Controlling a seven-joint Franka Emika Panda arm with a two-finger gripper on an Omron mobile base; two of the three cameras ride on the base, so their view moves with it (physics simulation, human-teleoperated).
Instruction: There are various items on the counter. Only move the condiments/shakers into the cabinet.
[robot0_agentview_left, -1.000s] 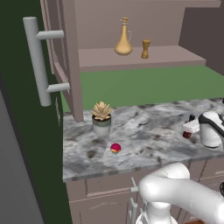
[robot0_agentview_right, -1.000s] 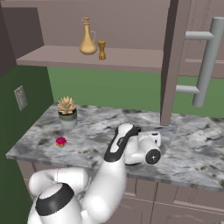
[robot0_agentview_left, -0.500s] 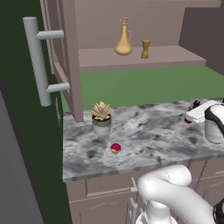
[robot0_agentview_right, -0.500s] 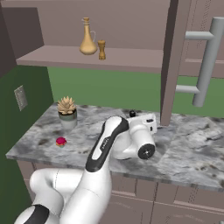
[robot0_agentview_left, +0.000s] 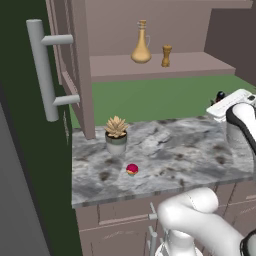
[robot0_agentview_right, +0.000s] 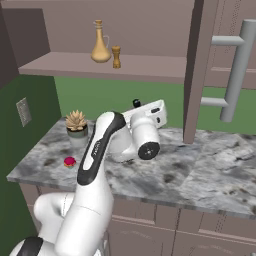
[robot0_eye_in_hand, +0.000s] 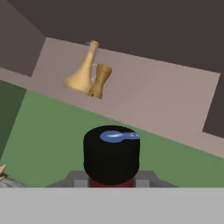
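The two-finger gripper (robot0_eye_in_hand: 112, 186) is closed around the dark red sauce bottle with a black cap (robot0_eye_in_hand: 111, 154), lifted above the grey-white marbled counter (robot0_agentview_right: 200, 175). Ahead of the hand and higher, the tan long-necked flask bottle (robot0_eye_in_hand: 82, 70) and the small wooden hourglass shaker (robot0_eye_in_hand: 100, 80) stand just beside each other on the brownish-mauve cabinet shelf (robot0_eye_in_hand: 166, 100).

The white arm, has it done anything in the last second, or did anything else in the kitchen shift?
The arm has lifted its hand up off the counter, carrying the red sauce bottle toward the cabinet shelf; the gripper stays shut on it. The tan flask bottle and small wooden shaker still stand on the shelf; the potted succulent and tiny red round thing haven't moved.
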